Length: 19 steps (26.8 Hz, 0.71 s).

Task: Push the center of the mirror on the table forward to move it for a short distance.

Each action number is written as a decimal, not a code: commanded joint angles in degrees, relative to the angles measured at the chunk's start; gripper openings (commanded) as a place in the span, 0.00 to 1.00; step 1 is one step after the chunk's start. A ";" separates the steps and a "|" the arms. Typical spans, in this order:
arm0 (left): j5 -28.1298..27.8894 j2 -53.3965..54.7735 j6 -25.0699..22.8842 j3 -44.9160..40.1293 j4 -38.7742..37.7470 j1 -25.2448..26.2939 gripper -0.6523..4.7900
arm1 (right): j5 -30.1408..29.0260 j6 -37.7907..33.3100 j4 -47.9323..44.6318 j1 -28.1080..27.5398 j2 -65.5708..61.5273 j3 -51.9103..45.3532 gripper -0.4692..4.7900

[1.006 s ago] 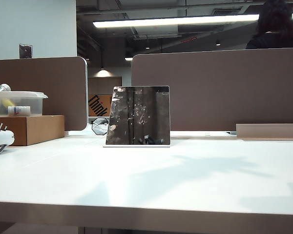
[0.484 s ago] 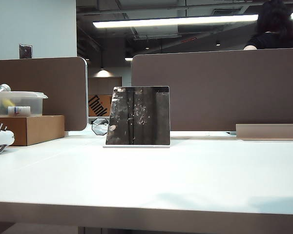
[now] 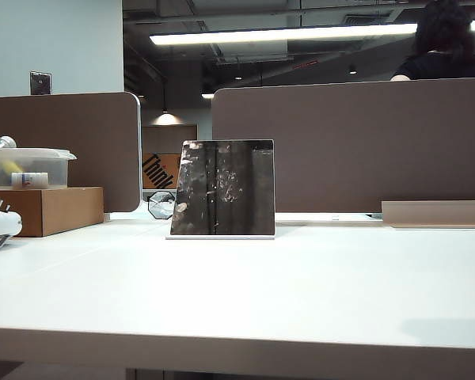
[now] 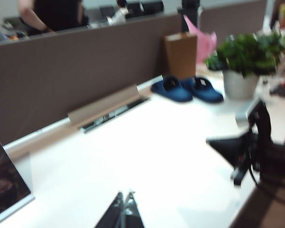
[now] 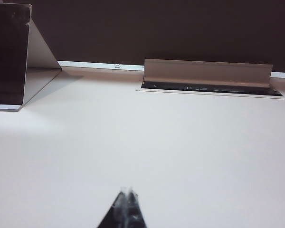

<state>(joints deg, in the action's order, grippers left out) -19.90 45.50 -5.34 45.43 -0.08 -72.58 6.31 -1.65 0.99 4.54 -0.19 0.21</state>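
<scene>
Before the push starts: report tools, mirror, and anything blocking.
Left tool shut, right tool shut, both above bare table, off the mirror. Mirror upright on its stand, untouched. Nothing in front of it.

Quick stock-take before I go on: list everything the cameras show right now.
mirror: one, dark, upright on table centre.
octagonal object: one, dark, behind mirror's left.
cardboard box: one, brown, table left.
plastic container: one, clear, on box.
partition panels: two, brown, behind table.
cable flap: one, beige, raised, right of mirror.
slippers: pair, blue, far desk.
potted plant: one, green, white pot, beside the slippers.
people: at least two, dark-haired, behind partition.
left gripper: jaws shut, over bare table.
right gripper: jaws shut, over bare table.
</scene>
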 commanded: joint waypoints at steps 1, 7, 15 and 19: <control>0.68 0.37 -0.22 0.13 -1.29 0.02 0.11 | 0.20 -0.02 -0.81 0.04 -0.02 -0.24 0.08; 0.63 0.35 -0.22 0.13 -2.64 0.02 0.11 | 0.17 -0.02 -0.79 0.04 -0.02 -0.24 0.08; -3.02 0.28 -4.66 0.11 -5.99 0.09 0.11 | 0.17 -0.02 -0.81 0.07 -0.02 -0.24 0.08; -7.74 0.26 -4.04 -0.37 -6.19 4.66 0.11 | 0.15 -0.02 -0.81 0.07 -0.02 -0.24 0.08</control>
<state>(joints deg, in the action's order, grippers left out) -25.98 45.93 -9.63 45.32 -6.70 -70.15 6.37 -1.65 0.99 4.56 -0.19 0.21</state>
